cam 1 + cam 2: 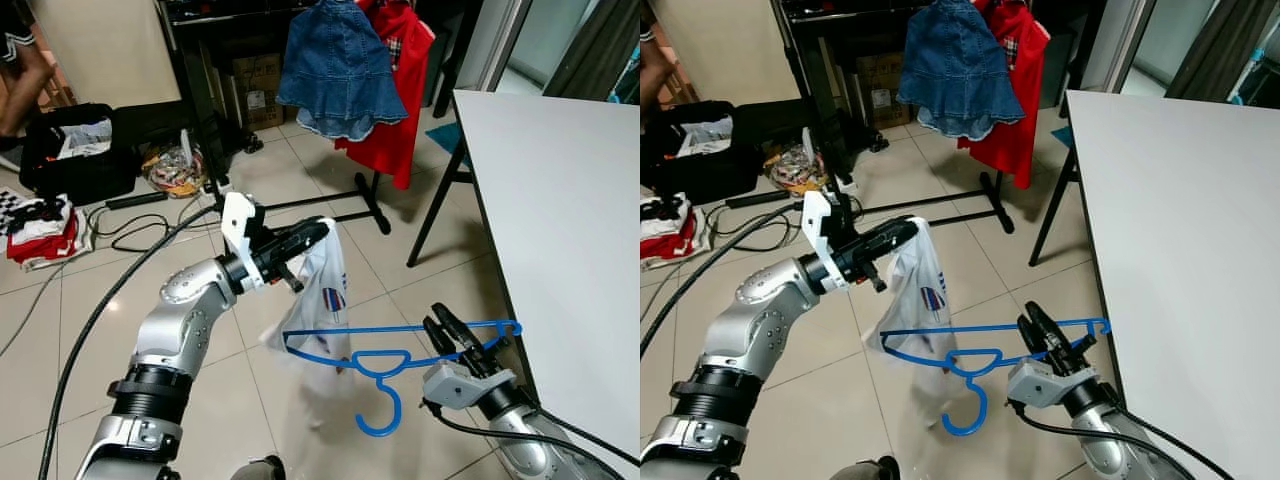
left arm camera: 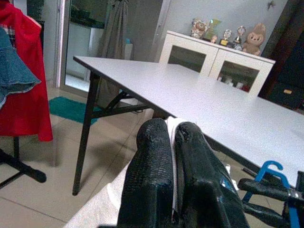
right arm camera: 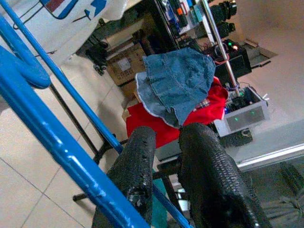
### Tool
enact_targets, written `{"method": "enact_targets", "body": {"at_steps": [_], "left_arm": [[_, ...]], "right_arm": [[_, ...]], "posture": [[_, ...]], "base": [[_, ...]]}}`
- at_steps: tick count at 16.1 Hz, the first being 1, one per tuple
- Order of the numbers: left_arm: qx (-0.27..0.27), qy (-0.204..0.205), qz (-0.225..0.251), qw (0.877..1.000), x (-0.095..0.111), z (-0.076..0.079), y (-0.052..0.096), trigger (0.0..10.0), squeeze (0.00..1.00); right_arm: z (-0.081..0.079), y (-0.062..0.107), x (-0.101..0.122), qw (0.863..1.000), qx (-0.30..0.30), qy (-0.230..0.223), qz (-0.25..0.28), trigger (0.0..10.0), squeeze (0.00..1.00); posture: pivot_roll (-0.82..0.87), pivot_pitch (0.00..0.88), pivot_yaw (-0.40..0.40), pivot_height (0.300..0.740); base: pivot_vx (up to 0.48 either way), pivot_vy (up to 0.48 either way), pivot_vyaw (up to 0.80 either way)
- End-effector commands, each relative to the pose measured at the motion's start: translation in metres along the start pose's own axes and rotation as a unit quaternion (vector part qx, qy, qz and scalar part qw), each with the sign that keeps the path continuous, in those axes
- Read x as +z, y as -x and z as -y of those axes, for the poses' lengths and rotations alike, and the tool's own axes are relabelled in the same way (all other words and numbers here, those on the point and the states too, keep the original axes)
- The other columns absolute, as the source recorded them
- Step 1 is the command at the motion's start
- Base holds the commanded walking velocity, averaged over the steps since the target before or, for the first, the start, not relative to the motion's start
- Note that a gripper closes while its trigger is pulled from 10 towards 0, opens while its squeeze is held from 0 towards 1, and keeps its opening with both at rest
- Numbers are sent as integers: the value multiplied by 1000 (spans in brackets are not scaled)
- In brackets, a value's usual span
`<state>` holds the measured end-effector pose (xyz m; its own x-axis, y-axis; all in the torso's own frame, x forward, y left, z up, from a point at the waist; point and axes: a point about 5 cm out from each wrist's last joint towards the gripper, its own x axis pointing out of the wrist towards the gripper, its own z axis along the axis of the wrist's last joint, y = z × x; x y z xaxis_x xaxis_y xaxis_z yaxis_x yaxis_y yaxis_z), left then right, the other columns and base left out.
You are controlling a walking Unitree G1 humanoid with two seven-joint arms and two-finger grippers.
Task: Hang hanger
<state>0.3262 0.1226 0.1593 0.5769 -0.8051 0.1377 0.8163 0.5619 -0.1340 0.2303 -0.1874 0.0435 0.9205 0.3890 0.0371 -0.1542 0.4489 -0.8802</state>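
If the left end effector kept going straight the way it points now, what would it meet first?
Probably the white table. The left end effector, shut on the white garment, points toward the table's edge in its wrist view, over open floor. Depth is unclear, so this is a judgement.

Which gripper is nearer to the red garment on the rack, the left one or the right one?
Left. The left gripper, shut on the white shirt, is just short of the red garment. The right gripper, shut on the blue hanger, is lower and closer to the robot.

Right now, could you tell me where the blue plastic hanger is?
The blue plastic hanger hangs upside down low in the eye views, held by the right gripper beside the white table, partly in front of the white garment.
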Motion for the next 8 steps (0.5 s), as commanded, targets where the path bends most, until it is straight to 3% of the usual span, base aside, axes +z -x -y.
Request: {"method": "enact_targets", "body": {"at_steps": [1, 5, 8], "left_arm": [[-9, -11, 16, 1000, 13, 0, -5, 10000, 0], [-8, -9, 22, 1000, 15, 0, -6, 10000, 0], [1, -5, 39, 999, 22, -2, -16, 10000, 0]], "right_arm": [[3, -2, 0, 1000, -15, 2, -4, 10000, 0], [0, -7, 8, 1000, -18, -3, 5, 10000, 0], [12, -20, 20, 998, -63, 1, 21, 10000, 0]], "posture": [[69, 106, 56, 740], [71, 103, 57, 740], [72, 101, 60, 740]], "base": [[0, 0, 0], [0, 0, 0], [0, 0, 0]]}}
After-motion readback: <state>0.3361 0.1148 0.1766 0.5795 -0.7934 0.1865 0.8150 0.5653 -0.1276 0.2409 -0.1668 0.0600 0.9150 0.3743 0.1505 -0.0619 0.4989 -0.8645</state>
